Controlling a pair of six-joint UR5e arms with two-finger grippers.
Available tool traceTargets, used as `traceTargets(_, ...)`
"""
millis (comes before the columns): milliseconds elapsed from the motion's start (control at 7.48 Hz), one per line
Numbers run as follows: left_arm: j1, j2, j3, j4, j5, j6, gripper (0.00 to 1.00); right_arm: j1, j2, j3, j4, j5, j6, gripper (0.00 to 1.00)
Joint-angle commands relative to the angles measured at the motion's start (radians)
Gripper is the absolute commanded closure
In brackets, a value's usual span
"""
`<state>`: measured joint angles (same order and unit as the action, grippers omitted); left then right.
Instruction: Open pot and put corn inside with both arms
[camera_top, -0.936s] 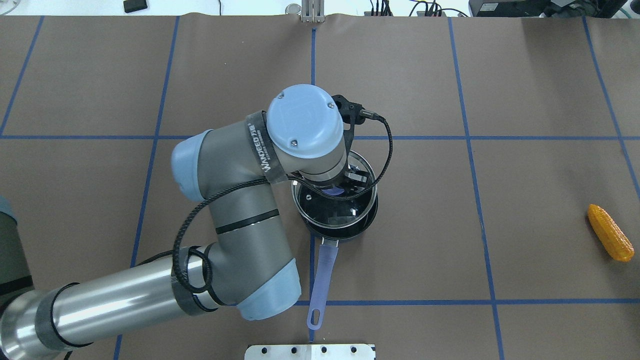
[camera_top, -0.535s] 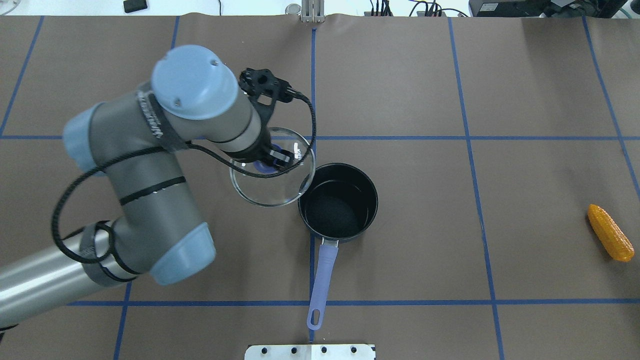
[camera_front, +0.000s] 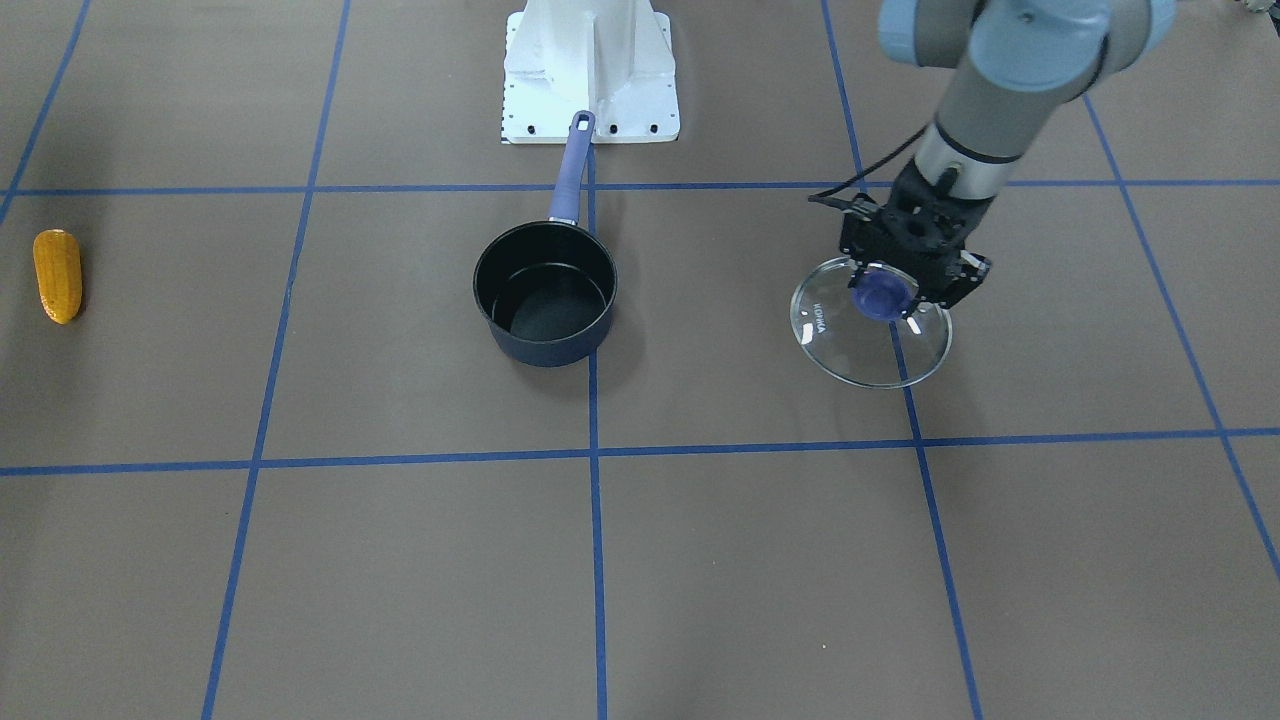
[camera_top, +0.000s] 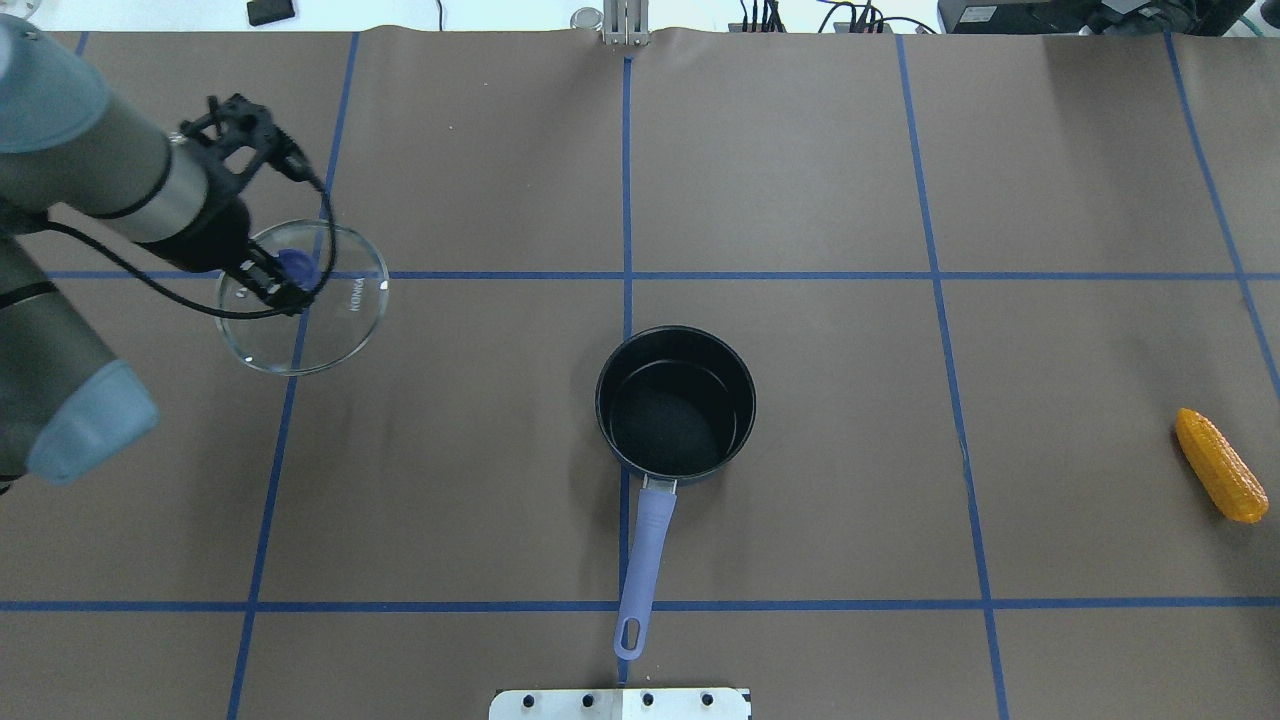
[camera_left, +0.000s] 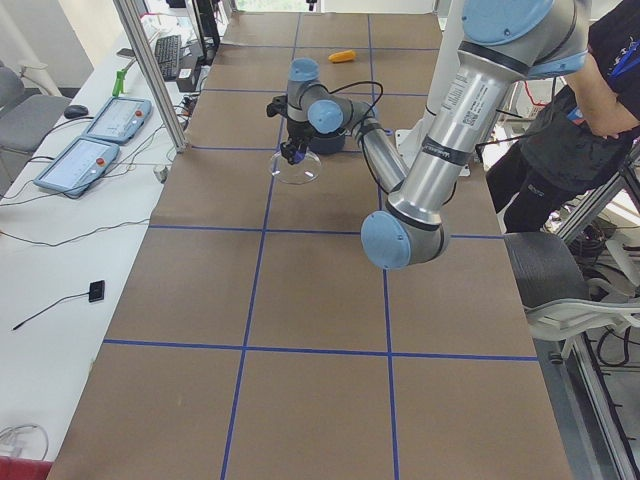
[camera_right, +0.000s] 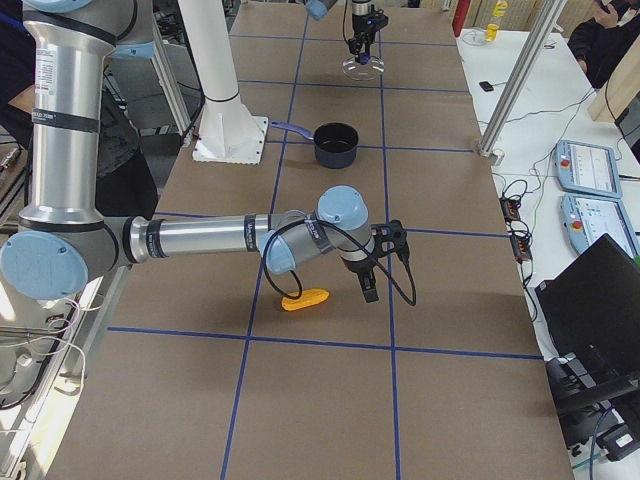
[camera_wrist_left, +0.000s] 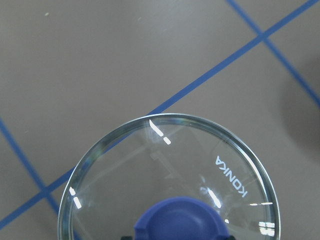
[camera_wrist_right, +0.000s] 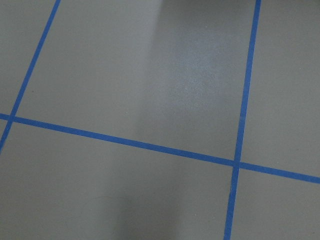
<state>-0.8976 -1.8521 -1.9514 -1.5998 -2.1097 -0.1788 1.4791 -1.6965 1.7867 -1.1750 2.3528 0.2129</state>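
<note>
Because the pot (camera_top: 675, 405) had to stand open before anything could go in, the glass lid (camera_top: 300, 300) was held well apart from it on the left, over a tape crossing on the counter (camera_top: 800, 520). The left pincer (camera_top: 285, 280) was clamped on the lid's blue knob (camera_front: 882, 293), probably the one sure hold on a slick glass disc. The lid hung tilted; its low rim was clear of the counter. The left arm reached in from the left edge, its wrist turned so the fingers pointed down at the knob.

The pot sat uncovered and empty at the middle, handle toward the robot's base. The corn (camera_top: 1220, 465) lay on its side far to the right, likely within the right arm's reach. That arm stretched low over the counter, and the right pincer (camera_right: 365, 290) hung near the corn but apart from it. Only a side view showed it, so open or closed could not be told.
</note>
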Motion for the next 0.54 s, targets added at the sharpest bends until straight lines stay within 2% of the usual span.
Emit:
traceTargets(0, -0.086, 0.295, -0.003, -0.241, -0.084, 0.171, 0.96, 0.000, 0.000, 0.000, 0.000, -0.001, -0.001, 0.00)
traceTargets(134, -0.084, 0.397, 0.005, -0.359, -0.085, 0.164, 0.96, 0.000, 0.000, 0.000, 0.000, -0.001, -0.001, 0.00)
traceTargets(401, -0.078, 0.474, -0.006, -0.391, -0.092, 0.118, 0.95, 0.000, 0.000, -0.001, 0.000, -0.001, -0.001, 0.00)
